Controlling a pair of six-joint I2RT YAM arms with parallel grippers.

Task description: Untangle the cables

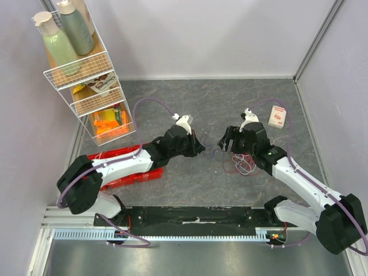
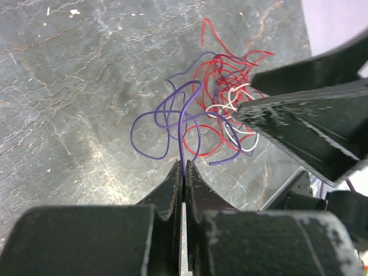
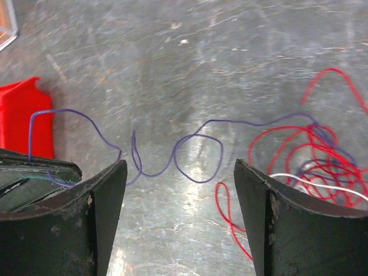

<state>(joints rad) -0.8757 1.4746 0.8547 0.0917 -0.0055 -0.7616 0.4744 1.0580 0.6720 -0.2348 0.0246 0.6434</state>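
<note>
The cables (image 1: 239, 164) lay in a loose heap of red, purple and white loops near the middle of the table (image 1: 172, 103), just on the near side of the right gripper (image 1: 225, 141). One purple cable (image 2: 183, 129) ran out of the heap toward the left arm, its length lying roughly left to right across the table in slack curls. The left gripper (image 1: 201, 150) was clamped tight on that strand. From the left wrist, the strand rose straight from the pinched tips before arching over into the tangle. The right gripper stood wide apart with nothing between its fingers, and the purple curls lay on the table below the gap.

The table top was grey and stone-patterned, with pale walls (image 1: 201, 34) around it. A white wire rack (image 1: 86, 98) with bottles (image 1: 60, 46) stood at the far left corner. A red tray (image 1: 135, 177) lay partly under the left arm, and a small white box (image 1: 278, 117) sat beyond the right arm.

From above the wires were too thin to follow singly. In the left wrist view a dark finger of the right gripper covered the heap's right edge, and I couldn't sort out which strand crossed which inside the tangle.
</note>
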